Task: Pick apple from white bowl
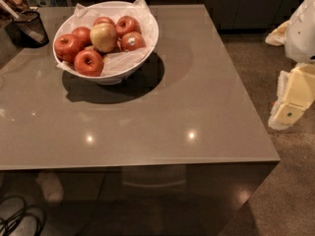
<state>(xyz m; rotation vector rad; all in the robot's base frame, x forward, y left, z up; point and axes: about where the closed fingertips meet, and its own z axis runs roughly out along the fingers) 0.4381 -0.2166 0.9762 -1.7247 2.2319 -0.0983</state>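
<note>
Grey and glossy, the table (pixel 197 107) carries the white bowl (pixel 129 72) at its far left, and the apple (pixel 134 42) with the pale sticker lies at the right of the pile, touching its neighbours. It looks firm, smooth and a little slippery, so I would take it across its widest part. The gripper (pixel 293 102) is well apart at the right edge; it is wide open.
</note>
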